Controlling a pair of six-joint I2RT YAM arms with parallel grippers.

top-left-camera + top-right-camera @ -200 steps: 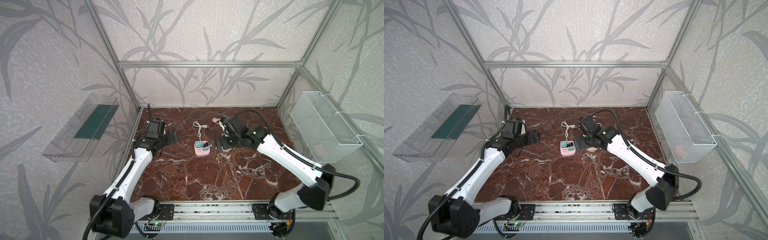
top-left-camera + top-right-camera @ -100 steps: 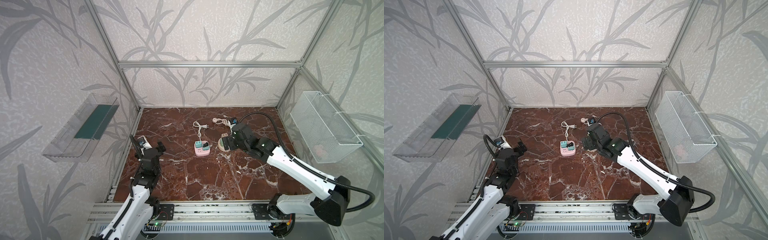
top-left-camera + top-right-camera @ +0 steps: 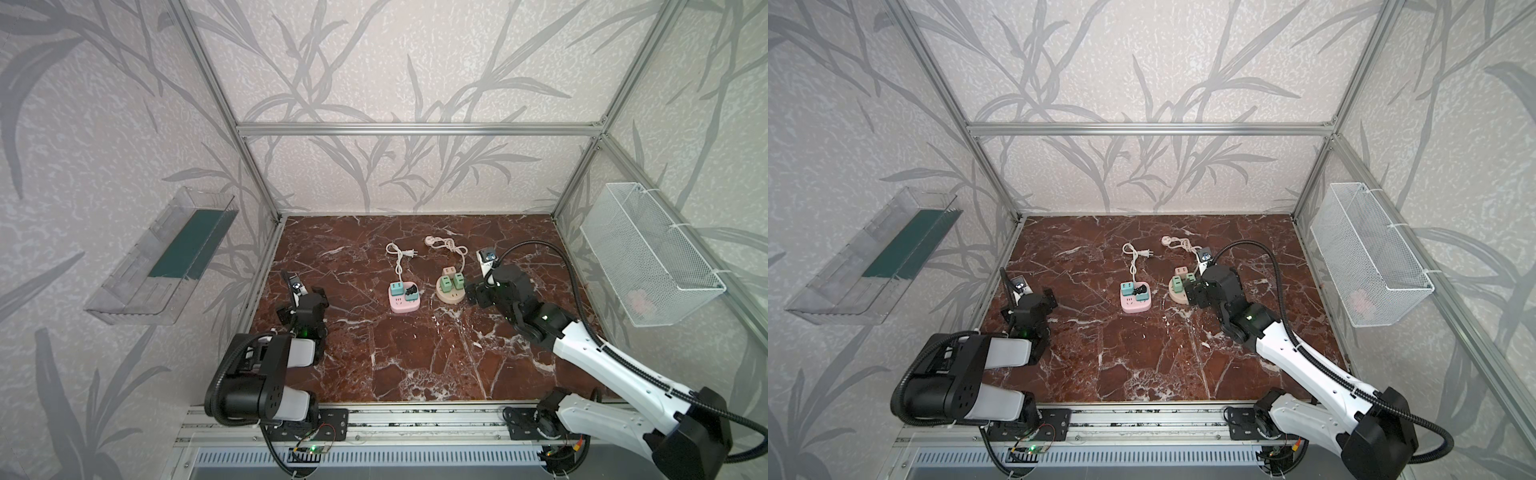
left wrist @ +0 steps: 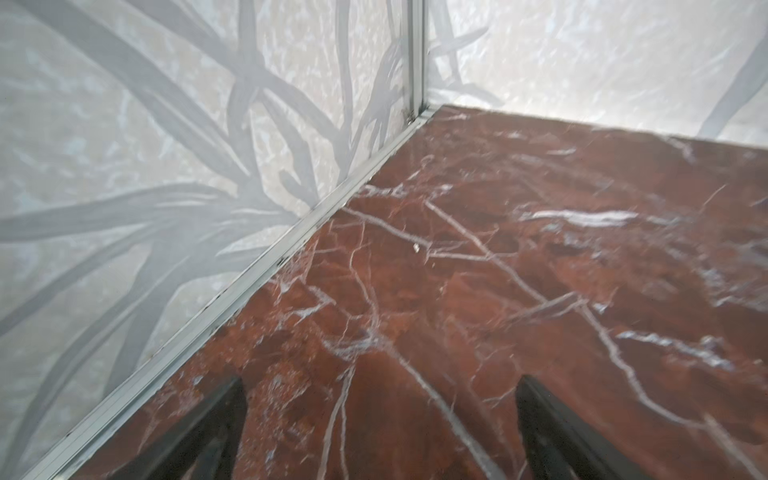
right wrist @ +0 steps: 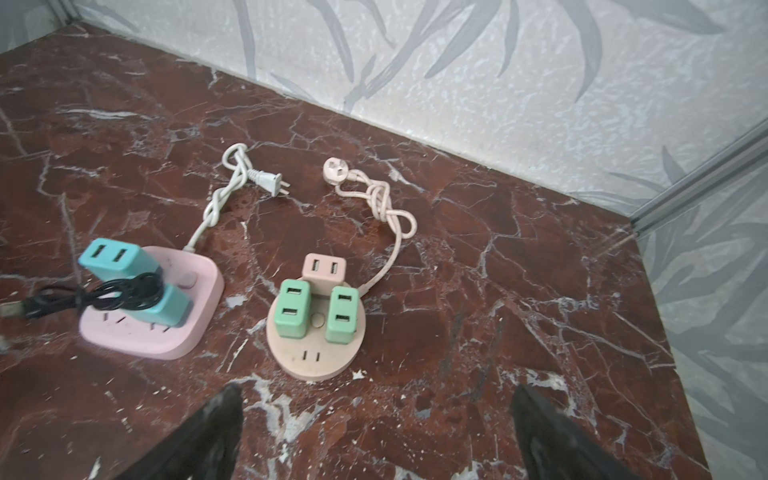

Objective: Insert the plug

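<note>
Withdrawn within the last second from left of the table's middle to its left side, the left gripper (image 4: 381, 380) is seen with jaws spread wide and nothing between them; only bare marble table (image 4: 498, 249) lies ahead. The right gripper (image 5: 376, 392), likewise drawn back, is held open and empty well above the table, back from the round beige power strip (image 5: 316, 353), not touching it. Seated upright in that strip are the green adapters (image 5: 293, 307), judged to be the task's plugs, and a beige adapter (image 5: 324, 268). To the left, teal adapters (image 5: 114, 259) are carried by a pink power strip (image 5: 124, 336), with a black cable (image 5: 120, 295) looped around them. Farther off, a white two-pin plug (image 5: 266, 180) and a beige three-pin plug (image 5: 336, 168) lie loose. Insertion is judged complete and retreat under way. Should another plug be wanted, it would have to be lined up squarely with the free slots at the beige strip's near edge.
</note>
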